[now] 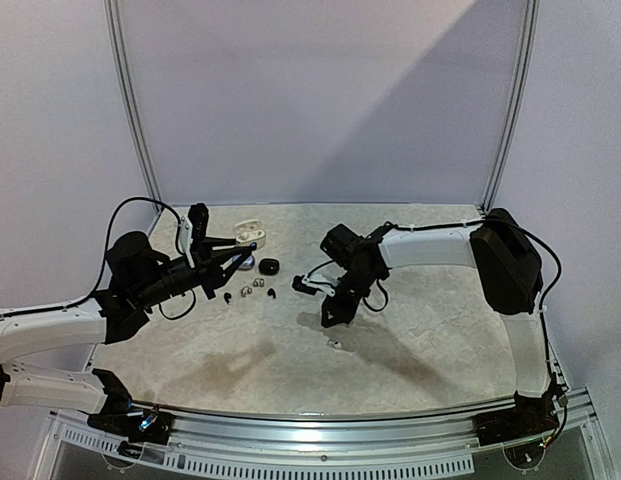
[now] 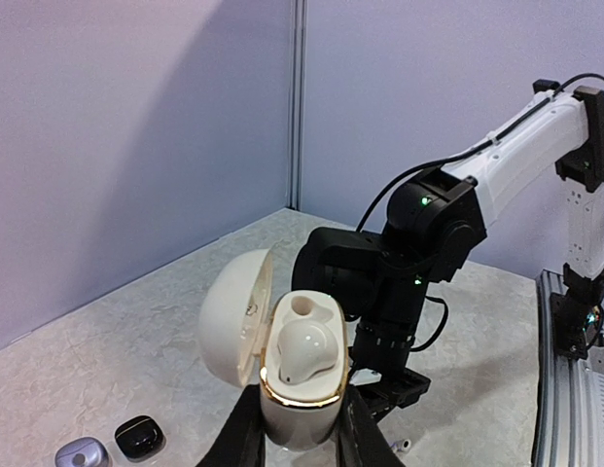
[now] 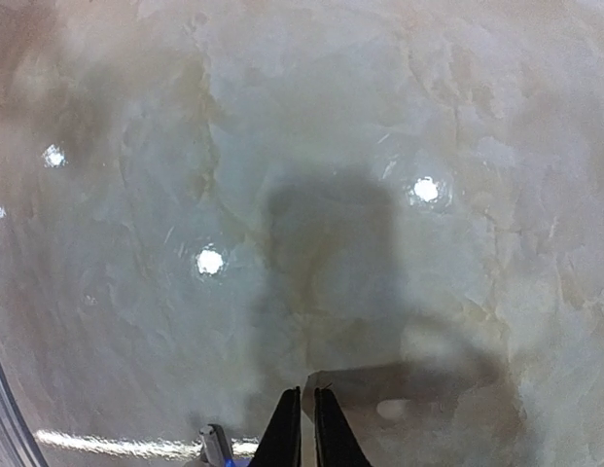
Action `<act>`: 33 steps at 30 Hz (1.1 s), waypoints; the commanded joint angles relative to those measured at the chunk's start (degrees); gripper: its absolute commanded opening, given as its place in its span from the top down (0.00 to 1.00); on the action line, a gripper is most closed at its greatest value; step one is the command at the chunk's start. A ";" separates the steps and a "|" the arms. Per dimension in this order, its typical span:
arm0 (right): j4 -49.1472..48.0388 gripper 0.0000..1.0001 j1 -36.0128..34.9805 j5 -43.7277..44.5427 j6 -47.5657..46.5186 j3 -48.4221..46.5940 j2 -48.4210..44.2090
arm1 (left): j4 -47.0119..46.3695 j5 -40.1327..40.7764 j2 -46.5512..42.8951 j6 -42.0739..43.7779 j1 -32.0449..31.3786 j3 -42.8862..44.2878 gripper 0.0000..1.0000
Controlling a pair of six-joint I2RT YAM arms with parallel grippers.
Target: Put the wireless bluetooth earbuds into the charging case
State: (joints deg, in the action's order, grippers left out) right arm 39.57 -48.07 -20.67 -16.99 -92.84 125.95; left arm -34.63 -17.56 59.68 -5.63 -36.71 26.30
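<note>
Just beside the right gripper (image 1: 331, 322) (jaws nearly together, empty) — 1 white earbud (image 1: 335, 343).

Pretty dim and soft; overhead lights throw glare spots on the table (image 3: 107, 321), plus one big blurry shadow.

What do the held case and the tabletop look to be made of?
Case: glossy cream plastic, it seems, from its smooth sheen; a gold, metallic-looking band rims the opening. Tabletop: marble-patterned, polished enough to reflect lamp spots; stone or laminate, cannot tell.
</note>
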 commanded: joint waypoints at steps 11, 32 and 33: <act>7.94 0.97 -3.54 3.57 -2.08 0.27 -0.47 | 1.21 -0.81 -1.21 0.35 0.59 -0.11 1.00; 15.50 0.97 -6.12 0.11 -8.38 -2.49 0.99 | 0.97 -0.90 -0.57 0.61 0.59 0.11 1.00; 15.83 0.97 -6.39 -0.31 -8.74 -2.52 1.10 | 1.04 -0.90 -0.61 0.56 0.59 0.18 1.00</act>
State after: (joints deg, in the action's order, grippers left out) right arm 52.34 -53.39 -18.92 -23.68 -94.15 125.71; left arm -34.35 -17.63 59.48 -5.58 -36.71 26.30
